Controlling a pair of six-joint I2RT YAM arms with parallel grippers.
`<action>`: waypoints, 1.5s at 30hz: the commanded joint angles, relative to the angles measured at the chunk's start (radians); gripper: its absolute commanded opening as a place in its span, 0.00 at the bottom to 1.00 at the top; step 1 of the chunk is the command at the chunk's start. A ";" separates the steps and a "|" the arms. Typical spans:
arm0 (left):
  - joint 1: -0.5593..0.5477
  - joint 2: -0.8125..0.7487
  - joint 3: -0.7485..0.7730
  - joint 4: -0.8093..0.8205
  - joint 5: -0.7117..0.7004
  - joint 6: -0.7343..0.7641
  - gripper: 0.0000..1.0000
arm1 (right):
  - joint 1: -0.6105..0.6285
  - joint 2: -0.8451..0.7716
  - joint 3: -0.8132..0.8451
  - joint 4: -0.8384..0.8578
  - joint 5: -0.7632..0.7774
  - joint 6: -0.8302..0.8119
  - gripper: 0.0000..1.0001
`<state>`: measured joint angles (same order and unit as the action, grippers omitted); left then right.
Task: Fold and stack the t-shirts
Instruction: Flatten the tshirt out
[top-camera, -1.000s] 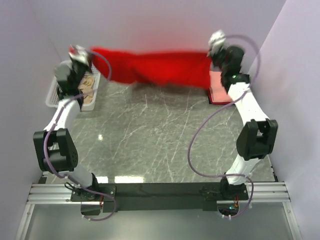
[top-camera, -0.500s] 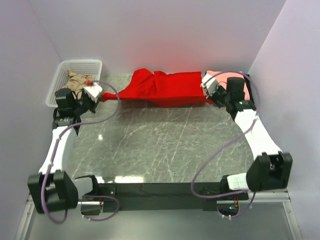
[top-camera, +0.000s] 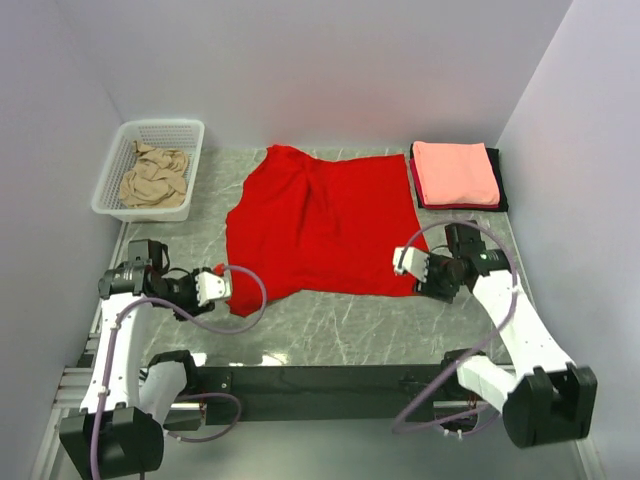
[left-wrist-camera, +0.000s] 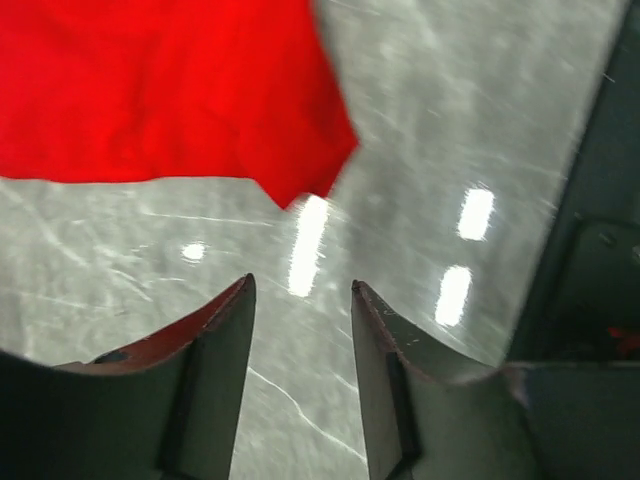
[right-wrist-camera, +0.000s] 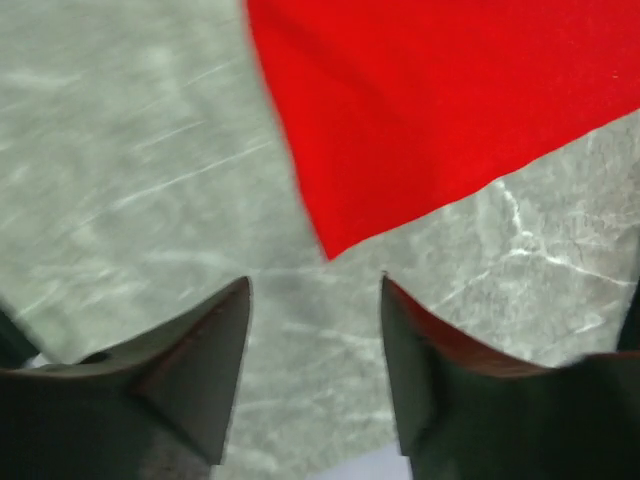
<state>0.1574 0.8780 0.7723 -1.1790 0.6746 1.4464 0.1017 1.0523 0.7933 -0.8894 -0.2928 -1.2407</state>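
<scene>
A large bright red t-shirt (top-camera: 320, 225) lies spread flat across the middle of the table. My left gripper (top-camera: 225, 287) stands open just off the shirt's near left corner. In the left wrist view that corner of the red shirt (left-wrist-camera: 170, 90) lies ahead of the gripper (left-wrist-camera: 300, 288), with bare table between the fingers. My right gripper (top-camera: 408, 268) is open at the near right corner. In the right wrist view the red shirt's tip (right-wrist-camera: 450, 100) lies just beyond the gripper (right-wrist-camera: 315, 283). A folded salmon-pink t-shirt (top-camera: 455, 172) rests on a black one (top-camera: 499, 198) at the back right.
A white mesh basket (top-camera: 160, 128) stands at the back left with a crumpled tan t-shirt (top-camera: 155, 175) inside. Walls close in the table on the left, back and right. The black mounting rail (top-camera: 320, 380) runs along the near edge.
The red shirt, held stretched in the air at the back, was drawn forward and laid flat. Both grippers came toward the near edge, opened and let go of it.
</scene>
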 joint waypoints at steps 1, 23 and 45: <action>0.005 -0.011 0.038 -0.159 -0.021 0.148 0.49 | 0.015 -0.109 0.023 -0.151 -0.002 -0.112 0.63; -0.420 0.730 0.256 0.439 -0.188 -0.831 0.58 | 0.020 0.793 0.596 -0.132 0.032 0.563 0.17; -0.490 0.678 0.147 0.552 -0.325 -0.833 0.19 | 0.016 0.799 0.569 -0.132 0.024 0.595 0.15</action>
<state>-0.3290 1.6096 0.9199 -0.6155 0.3614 0.5835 0.1154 1.8606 1.3556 -1.0046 -0.2699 -0.6514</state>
